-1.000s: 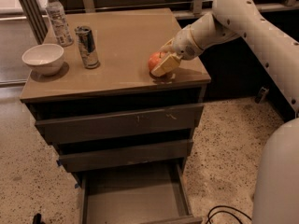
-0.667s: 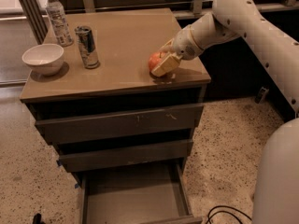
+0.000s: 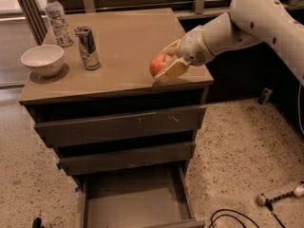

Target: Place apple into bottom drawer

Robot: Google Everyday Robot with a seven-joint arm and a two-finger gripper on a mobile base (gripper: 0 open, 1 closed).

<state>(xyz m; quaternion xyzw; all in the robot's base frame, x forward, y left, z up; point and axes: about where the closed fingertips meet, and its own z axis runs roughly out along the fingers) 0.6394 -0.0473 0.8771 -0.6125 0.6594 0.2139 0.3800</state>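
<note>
The red-orange apple (image 3: 158, 64) sits near the front right of the cabinet top (image 3: 123, 42). My gripper (image 3: 167, 61) comes in from the right on the white arm, and its tan fingers (image 3: 172, 71) close around the apple from both sides. The bottom drawer (image 3: 135, 198) is pulled open below, showing a flat grey inside with nothing in it. The two drawers above it are shut.
A white bowl (image 3: 42, 60), a drink can (image 3: 88, 47) and a clear water bottle (image 3: 57, 18) stand on the left of the cabinet top. A power strip (image 3: 280, 194) and black cables (image 3: 232, 218) lie on the speckled floor at the right.
The apple and my gripper have risen slightly off the cabinet top and shifted a little toward the front edge.
</note>
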